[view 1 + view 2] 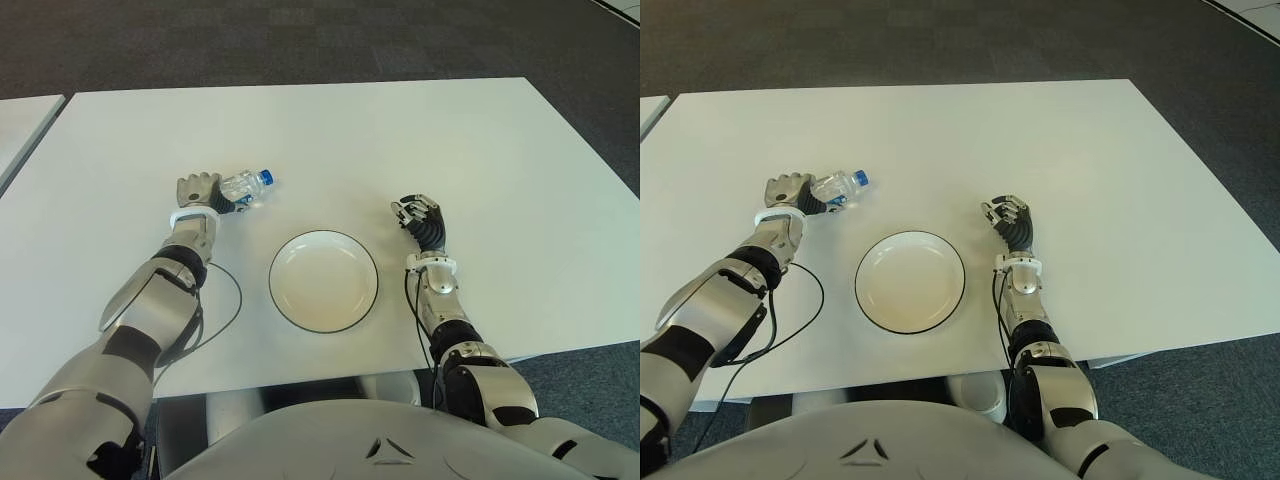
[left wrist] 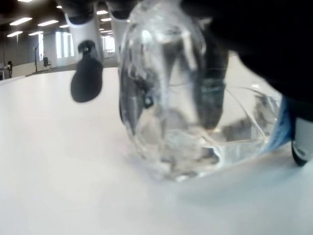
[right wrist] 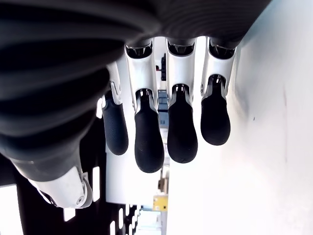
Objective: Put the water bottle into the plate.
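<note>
Water bottle [image 2: 171,103] blurred close-up, top cut off by frame, body partly hidden by left hand [image 1: 198,190] fingers [image 2: 87,81]

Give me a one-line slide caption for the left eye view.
Left hand grasps the lying water bottle on the white table, beside the empty plate; right hand idle.

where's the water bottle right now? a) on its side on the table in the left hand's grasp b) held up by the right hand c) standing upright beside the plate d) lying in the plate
a: the water bottle lies on its side on the table with the left hand closed around it, apart from the empty plate; the right hand holds nothing.
</note>
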### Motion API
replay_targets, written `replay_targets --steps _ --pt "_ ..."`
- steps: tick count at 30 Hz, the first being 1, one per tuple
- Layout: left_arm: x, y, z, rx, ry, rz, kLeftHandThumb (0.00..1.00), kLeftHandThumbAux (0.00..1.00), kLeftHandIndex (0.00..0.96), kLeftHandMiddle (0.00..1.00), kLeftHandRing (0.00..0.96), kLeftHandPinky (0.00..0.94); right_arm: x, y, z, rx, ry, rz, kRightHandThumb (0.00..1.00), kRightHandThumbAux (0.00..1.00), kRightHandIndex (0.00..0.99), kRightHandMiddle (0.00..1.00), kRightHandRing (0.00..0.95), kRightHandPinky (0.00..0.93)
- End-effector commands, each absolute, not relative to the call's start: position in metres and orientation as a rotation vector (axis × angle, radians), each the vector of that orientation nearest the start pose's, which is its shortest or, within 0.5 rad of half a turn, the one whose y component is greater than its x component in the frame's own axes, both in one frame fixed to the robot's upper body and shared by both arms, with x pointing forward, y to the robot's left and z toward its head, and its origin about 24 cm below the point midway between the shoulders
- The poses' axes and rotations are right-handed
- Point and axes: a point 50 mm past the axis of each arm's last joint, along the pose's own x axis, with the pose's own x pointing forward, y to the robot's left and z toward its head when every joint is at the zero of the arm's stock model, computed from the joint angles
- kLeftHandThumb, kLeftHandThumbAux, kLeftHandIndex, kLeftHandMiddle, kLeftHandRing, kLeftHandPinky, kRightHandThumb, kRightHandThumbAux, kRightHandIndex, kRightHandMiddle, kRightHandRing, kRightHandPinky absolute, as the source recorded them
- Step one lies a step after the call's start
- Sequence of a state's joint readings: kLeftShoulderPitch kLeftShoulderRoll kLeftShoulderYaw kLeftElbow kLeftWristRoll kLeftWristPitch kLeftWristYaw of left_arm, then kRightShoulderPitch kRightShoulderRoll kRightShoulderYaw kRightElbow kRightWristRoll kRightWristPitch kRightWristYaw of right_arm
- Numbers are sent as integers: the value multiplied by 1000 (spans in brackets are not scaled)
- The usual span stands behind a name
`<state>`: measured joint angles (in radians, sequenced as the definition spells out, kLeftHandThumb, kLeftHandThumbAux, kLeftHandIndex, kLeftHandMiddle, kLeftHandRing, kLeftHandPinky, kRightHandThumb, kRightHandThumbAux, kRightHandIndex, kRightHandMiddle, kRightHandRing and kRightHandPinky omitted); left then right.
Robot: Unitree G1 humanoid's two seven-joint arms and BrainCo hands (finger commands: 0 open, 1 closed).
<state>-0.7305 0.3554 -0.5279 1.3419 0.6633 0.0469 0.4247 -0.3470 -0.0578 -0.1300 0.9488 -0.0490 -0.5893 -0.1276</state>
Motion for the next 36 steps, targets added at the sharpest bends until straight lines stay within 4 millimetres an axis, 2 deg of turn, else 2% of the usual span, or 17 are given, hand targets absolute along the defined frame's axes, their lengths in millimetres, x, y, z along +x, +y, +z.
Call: replay_targets --steps 1,15,36 --pt "322 229 -22 1465 384 -8 949 652 390 504 512 730 281 -173 -30 -56 67 -161 711 727 438 683 670 667" --pt "322 231 -16 1334 300 127 949 653 382 505 525 802 282 -173 -30 -42 68 -162 710 727 438 690 680 676" --pt "335 218 12 1042 97 305 950 652 382 509 528 831 283 -174 -30 -45 74 -164 710 727 438 686 675 671"
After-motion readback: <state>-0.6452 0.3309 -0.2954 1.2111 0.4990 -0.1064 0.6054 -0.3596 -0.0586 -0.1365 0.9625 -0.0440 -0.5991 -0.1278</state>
